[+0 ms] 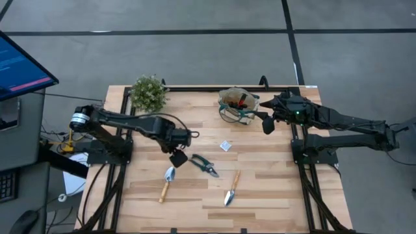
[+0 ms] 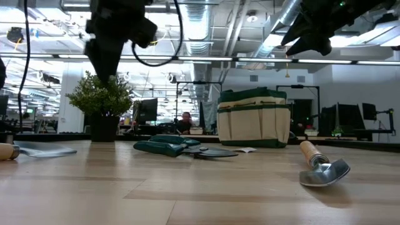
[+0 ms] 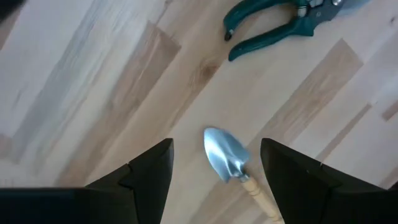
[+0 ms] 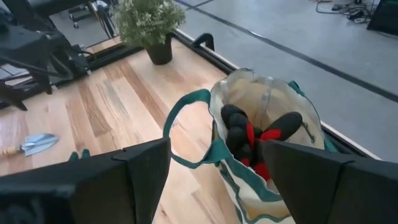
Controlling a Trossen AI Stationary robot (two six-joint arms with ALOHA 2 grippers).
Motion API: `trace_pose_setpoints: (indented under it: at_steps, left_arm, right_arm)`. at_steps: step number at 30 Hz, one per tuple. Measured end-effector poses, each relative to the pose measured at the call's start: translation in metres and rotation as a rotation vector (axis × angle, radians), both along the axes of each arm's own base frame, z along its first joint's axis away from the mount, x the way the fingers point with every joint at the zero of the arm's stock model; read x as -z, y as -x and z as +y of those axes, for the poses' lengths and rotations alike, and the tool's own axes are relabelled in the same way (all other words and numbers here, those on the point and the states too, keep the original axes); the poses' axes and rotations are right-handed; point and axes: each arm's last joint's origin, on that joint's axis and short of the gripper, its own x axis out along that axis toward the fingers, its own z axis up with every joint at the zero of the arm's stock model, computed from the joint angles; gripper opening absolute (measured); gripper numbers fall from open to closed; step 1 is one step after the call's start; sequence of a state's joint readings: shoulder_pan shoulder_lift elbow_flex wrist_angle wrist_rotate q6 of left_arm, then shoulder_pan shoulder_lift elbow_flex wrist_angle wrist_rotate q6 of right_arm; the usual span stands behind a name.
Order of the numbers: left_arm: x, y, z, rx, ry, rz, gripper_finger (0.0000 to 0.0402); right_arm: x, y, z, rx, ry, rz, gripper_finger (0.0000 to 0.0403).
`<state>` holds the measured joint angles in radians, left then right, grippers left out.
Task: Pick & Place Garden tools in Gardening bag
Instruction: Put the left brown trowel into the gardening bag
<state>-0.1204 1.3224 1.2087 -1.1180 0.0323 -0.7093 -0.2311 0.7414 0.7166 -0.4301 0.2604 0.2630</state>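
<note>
My left gripper [image 1: 177, 158] is open and empty, held above the table over the blade of the silver trowel with the wooden handle [image 1: 168, 182]. In the left wrist view the blade [image 3: 225, 155] shows between the fingers. The green-handled pruning shears [image 1: 204, 165] lie flat to its right, and the narrow silver-bladed tool [image 1: 231, 189] lies nearer the front edge. The tan gardening bag [image 1: 237, 104] stands upright at the back, with a red-and-black item [image 4: 261, 140] inside. My right gripper [image 1: 266, 123] is open and empty, raised just right of the bag.
A bushy potted plant [image 1: 149, 93] stands at the back left. A tiny white packet [image 1: 225, 145] lies between the bag and the shears. The bag's green loop handle [image 4: 186, 124] hangs toward the table's middle. Bare wood lies along the front edge [image 1: 286, 208].
</note>
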Motion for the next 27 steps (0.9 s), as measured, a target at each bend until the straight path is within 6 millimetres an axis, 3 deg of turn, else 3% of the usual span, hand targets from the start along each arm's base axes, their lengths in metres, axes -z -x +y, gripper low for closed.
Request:
trace_pose_setpoints:
  at_steps: [12, 22, 27]
  left_arm:
    - [-0.007, 0.024, -0.034, -0.389, 0.046, 0.024, 0.0241]
    - [0.009, 0.021, -0.059, -0.524, 0.063, 0.126, 0.0241]
    - [0.020, 0.021, -0.082, -0.594, 0.089, 0.187, 0.0241]
  right_arm:
    - [0.000, 0.000, 0.000, 0.000, -0.001, 0.003, 0.0249]
    - [0.001, 0.000, 0.001, -0.010, -0.009, 0.004, 0.0249]
    - [0.001, 0.000, 0.002, -0.035, -0.044, -0.005, 0.0249]
